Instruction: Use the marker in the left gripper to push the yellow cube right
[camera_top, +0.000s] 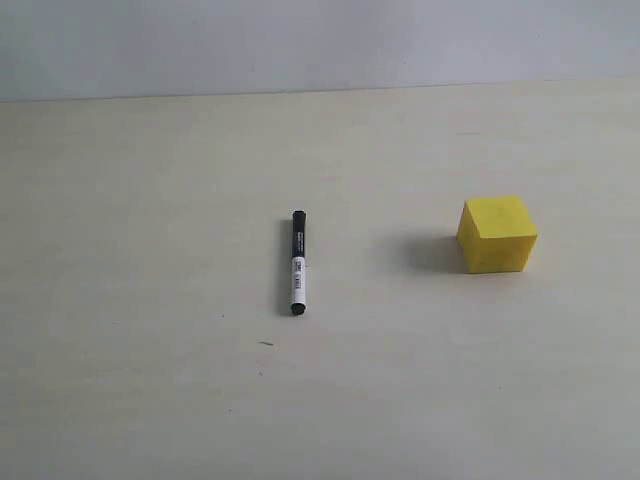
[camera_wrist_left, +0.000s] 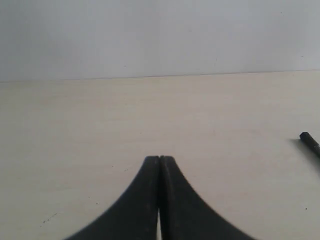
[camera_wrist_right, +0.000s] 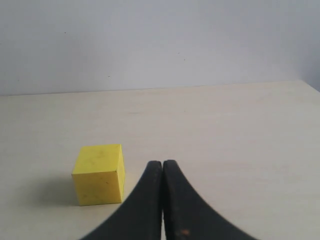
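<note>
Black left hand (camera_wrist_left: 159, 159) has its jaws pressed together and holds nothing. On the pale counter (camera_top: 150, 200) the marker (camera_top: 298, 262) lies flat near the middle, pointing from near to far, apart from that hand. The yellow cube (camera_top: 497, 234) stands well to its right. The right hand (camera_wrist_right: 162, 163) is also closed and empty, near the cube, not touching it.
</note>
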